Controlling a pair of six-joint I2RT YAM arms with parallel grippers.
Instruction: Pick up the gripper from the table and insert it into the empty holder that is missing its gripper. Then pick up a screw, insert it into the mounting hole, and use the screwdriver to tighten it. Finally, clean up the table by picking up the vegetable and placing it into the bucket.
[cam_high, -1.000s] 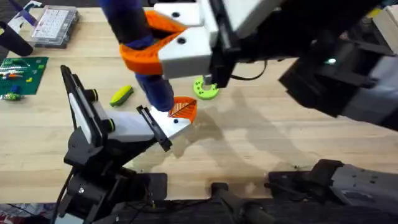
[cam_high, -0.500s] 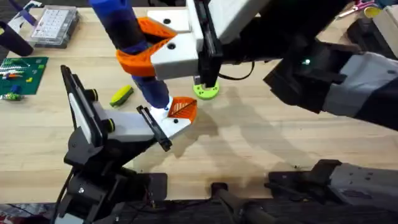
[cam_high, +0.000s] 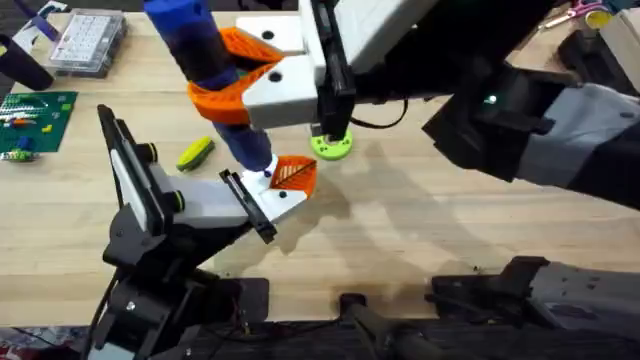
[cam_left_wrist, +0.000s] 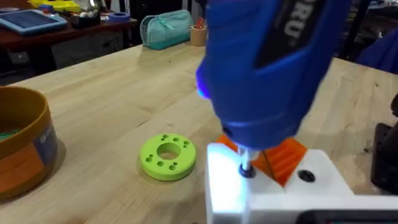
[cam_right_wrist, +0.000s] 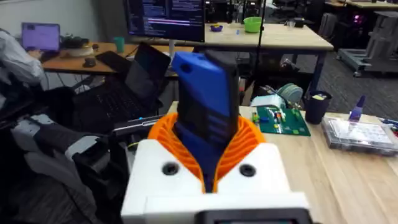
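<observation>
At the far left of the wooden surface (cam_high: 420, 250) sit a green circuit board (cam_high: 35, 118) and, behind it, a clear plastic parts box (cam_high: 88, 42). Neither is in use.

Next, near the front edge, stands the holder (cam_high: 165, 215), my own black-and-white left arm with yellow-green knobs. Its black clamp bar reaches toward the middle of the surface. The gripper (cam_high: 290, 180), a white block with a ribbed orange finger, is seated at that tip, so the insertion step looks done.

Just behind the holder lies the vegetable (cam_high: 196, 152), a small yellow-and-green toy corn cob, apart from everything else and waiting for cleanup. The bucket (cam_left_wrist: 22, 146), orange-brown with a yellowish rim, shows in the left wrist view, standing well clear of the work.

In the middle, the screwdriver (cam_high: 215, 85) is held tilted, its blue handle leaning away and its thin metal tip (cam_left_wrist: 247, 169) pressed down onto the gripper's white block beside a second mounting hole. This looks like the tightening step, with the tip lined up over the screw.

The right tool (cam_right_wrist: 208, 158) is clamped around the screwdriver's handle, orange ribbed pads (cam_right_wrist: 249, 140) on either side, so the driver cannot slip as it presses down.

Just right of that, a round green disc (cam_high: 331, 143) rests flat on the surface, untouched.

The left tool is closed.
</observation>
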